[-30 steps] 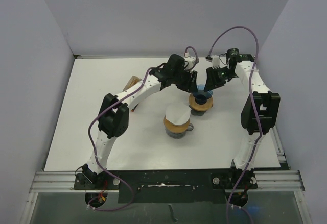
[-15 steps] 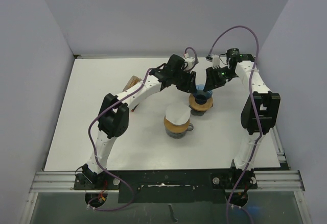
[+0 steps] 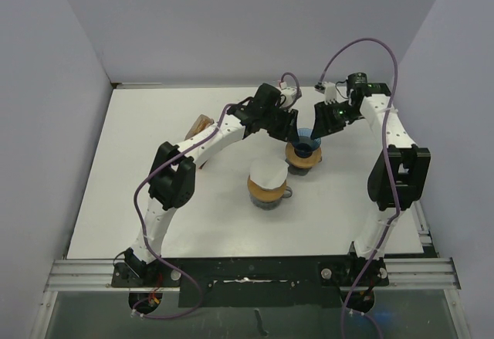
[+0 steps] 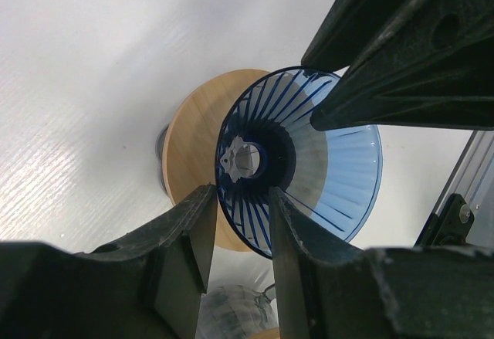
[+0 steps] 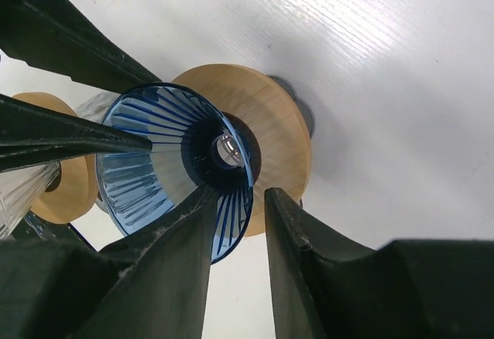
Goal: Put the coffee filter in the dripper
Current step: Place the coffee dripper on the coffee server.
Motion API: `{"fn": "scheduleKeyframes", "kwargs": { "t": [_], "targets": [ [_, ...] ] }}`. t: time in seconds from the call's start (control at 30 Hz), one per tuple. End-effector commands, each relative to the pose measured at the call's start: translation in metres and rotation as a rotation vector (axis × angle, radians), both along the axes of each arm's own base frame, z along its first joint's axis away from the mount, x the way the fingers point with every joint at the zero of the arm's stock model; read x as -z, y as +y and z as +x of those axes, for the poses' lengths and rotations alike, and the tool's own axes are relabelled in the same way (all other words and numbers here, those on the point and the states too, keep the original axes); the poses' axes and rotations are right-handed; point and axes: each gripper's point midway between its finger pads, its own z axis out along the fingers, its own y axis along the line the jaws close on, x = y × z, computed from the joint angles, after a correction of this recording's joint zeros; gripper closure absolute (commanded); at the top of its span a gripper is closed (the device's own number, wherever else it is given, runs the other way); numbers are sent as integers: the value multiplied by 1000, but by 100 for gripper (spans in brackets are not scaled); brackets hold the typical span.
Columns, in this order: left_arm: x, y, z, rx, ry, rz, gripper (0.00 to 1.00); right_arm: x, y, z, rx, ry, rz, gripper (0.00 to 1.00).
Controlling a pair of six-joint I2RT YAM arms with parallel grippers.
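While my left end effector (image 4: 241, 200) and right end effector (image 5: 239, 200) both straddle the rim of the blue dripper (image 4: 247, 127), an uneven pull could tip it off its wooden collar (image 4: 189, 146). The left looks partly closed but not yet pinching the rim. The right is partly open, one finger clear of it. A pale wedge (image 4: 328, 154) inside the dripper may be the coffee filter; I cannot tell.
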Motion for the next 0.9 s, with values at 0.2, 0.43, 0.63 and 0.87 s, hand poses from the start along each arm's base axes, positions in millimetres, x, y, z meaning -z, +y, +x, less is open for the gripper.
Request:
{"fn": "scheduleKeyframes", "kwargs": {
  "t": [0.2, 0.43, 0.63, 0.87],
  "targets": [
    [-50, -8, -2, 8, -64, -83, 71, -16, -7, -6, 17, -62, -16, 68],
    [-50, -11, -5, 14, -64, -84, 78, -13, -6, -8, 19, -57, -11, 72],
    [-47, -11, -6, 16, -59, -80, 81, -10, -4, -10, 20, -48, -4, 76],
    [-44, -11, -7, 18, -57, -74, 85, -5, -4, -11, 19, -40, -6, 79]
  ]
}}
